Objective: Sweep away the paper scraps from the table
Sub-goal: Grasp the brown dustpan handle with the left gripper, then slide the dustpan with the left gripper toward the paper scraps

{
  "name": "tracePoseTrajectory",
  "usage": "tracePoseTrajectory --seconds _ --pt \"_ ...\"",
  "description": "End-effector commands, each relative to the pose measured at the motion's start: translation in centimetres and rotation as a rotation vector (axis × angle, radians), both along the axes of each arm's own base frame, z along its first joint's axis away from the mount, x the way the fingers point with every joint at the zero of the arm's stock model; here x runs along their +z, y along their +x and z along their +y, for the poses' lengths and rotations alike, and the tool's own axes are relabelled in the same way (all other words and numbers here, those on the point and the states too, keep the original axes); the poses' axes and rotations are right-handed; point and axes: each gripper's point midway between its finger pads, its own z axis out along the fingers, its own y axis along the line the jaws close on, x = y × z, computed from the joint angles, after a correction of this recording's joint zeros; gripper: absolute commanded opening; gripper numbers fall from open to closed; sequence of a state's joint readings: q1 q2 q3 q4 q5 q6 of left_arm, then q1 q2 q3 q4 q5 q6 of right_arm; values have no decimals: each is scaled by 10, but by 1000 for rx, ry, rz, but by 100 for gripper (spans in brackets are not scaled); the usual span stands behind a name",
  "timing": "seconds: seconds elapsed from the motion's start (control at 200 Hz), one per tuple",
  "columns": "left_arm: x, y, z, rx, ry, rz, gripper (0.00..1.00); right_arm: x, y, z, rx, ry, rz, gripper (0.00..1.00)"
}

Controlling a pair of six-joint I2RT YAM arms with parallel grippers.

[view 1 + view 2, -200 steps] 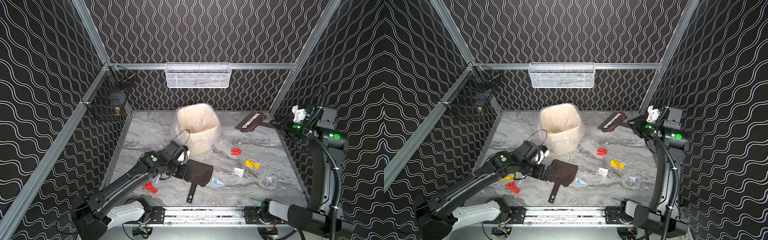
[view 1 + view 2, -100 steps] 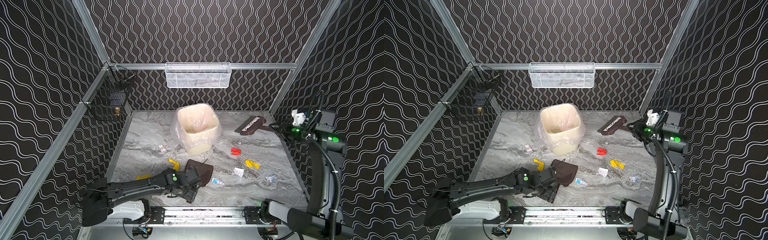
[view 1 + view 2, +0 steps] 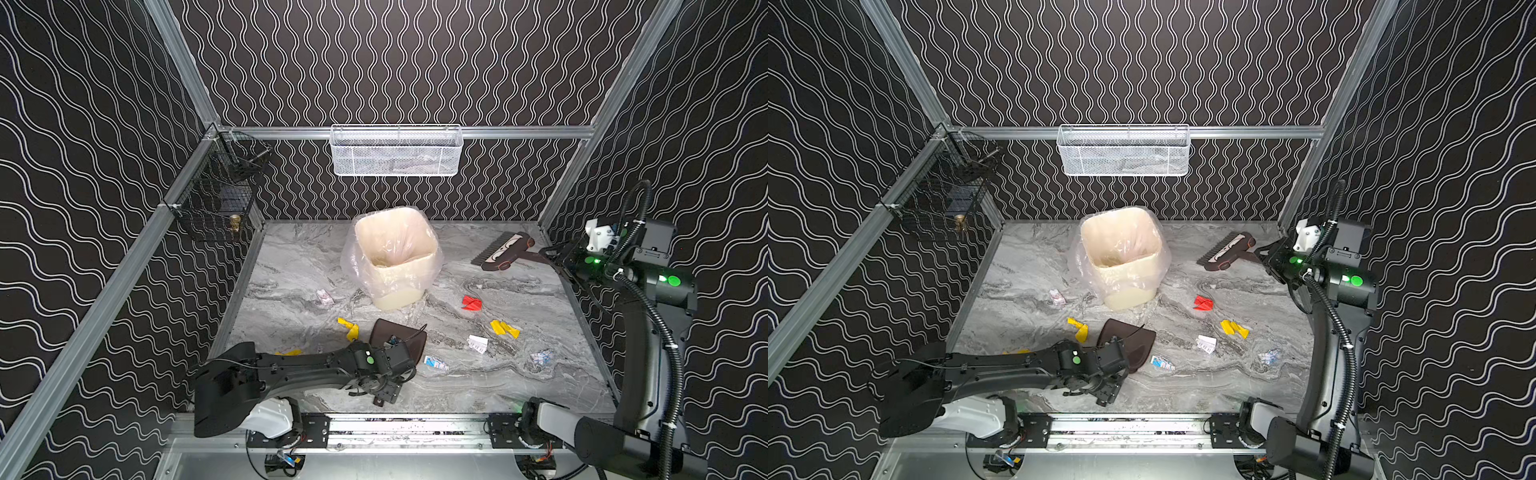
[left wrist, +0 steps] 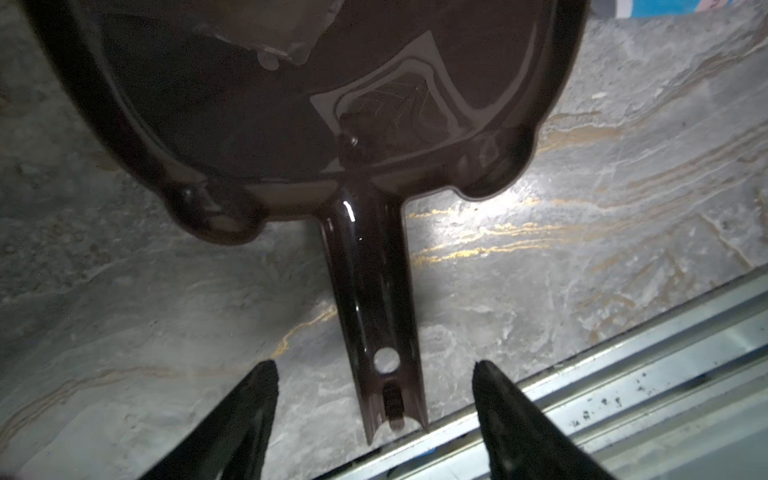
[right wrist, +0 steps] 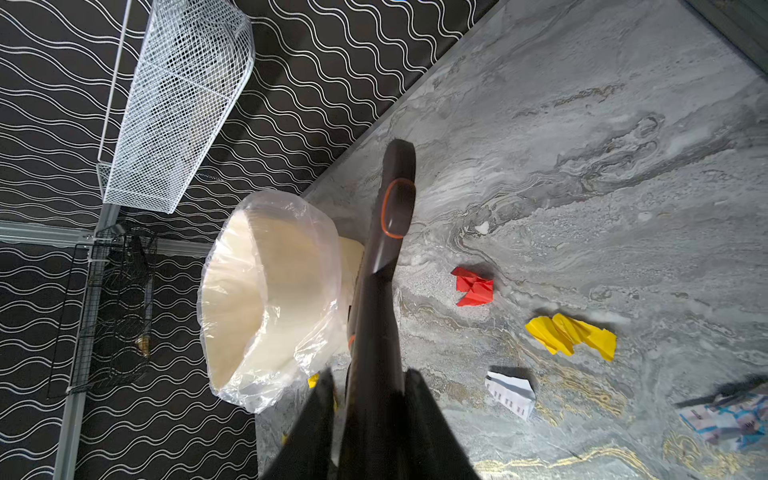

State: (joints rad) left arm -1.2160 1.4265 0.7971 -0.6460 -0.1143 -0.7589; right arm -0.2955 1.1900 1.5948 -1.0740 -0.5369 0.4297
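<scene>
Marble table (image 3: pixel 478 386), not yet cleared. My left arm lies low, stretched along the front rail, wrist tipped down at the dustpan (image 3: pixel 399 338). My right arm stands tall at the far right corner. Its right gripper (image 5: pixel 370 374) is pinched on the brush (image 3: pixel 505 251) by the handle, with the head out beyond the jaws.

Key relation: the dustpan handle (image 4: pixel 374 299) sits dead centre between the jaws of my left gripper (image 4: pixel 372 365). Its long axis runs straight ahead out of them, pan at the far end. Jaws spread, gap each side, no contact. Left arm is the near one, so I'd judge the squeeze on the handle comes next.

The paper scraps (image 3: pixel 477 344) lie past the pan, mostly on my right gripper's side. The blue-printed scrap (image 3: pixel 436 363) is just beside the pan.
</scene>
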Motion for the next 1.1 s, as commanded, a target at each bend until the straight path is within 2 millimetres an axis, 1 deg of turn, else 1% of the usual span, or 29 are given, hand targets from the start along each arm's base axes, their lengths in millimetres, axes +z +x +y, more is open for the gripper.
tracePoseTrajectory --seconds 0.0,0.175,0.3,0.681,1.096 --pt "0 4 -11 -11 -25 -13 77 3 0 1 8 0 -9 0" --pt "-7 4 -12 6 2 6 73 3 2 1 13 2 -15 0" --pt "-10 5 -11 8 27 8 67 4 4 2 16 7 -21 0" --pt "-17 16 -7 23 68 -53 57 3 10 1 24 13 -21 0" --pt "-27 18 -13 22 57 -56 47 2 13 2 32 18 -15 0"
